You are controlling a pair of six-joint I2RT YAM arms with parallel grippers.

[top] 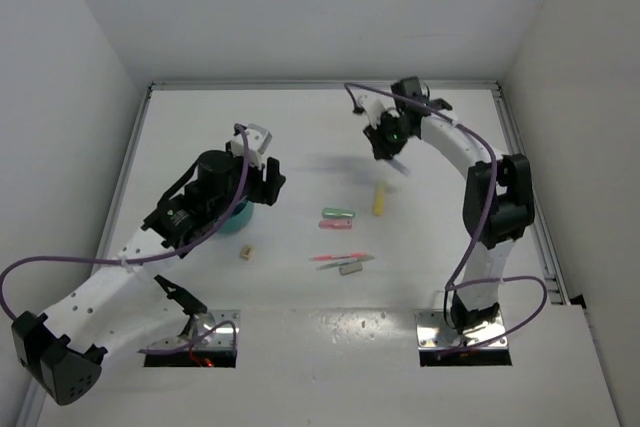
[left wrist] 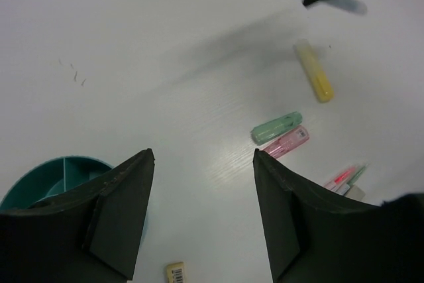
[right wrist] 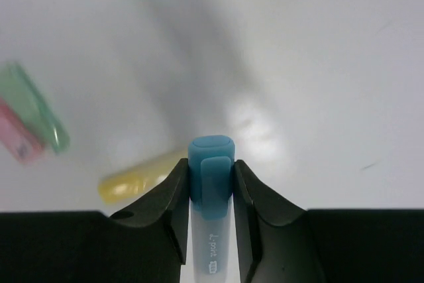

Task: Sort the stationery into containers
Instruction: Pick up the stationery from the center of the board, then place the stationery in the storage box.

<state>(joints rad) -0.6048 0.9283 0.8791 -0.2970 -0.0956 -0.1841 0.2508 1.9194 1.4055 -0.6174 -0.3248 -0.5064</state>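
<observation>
Spread, the left gripper hid most of the one cup. The right gripper pinched one blue marker. The blurred pens were three.

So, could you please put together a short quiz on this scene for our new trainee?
1. True or false: the right gripper is clamped on a blue-capped marker.
2. Which item lies closest to the teal organiser? A) eraser B) yellow marker C) green piece
3. Fill in: the jaws of the left gripper stand ____.
Key: 1 true; 2 A; 3 open.
</observation>
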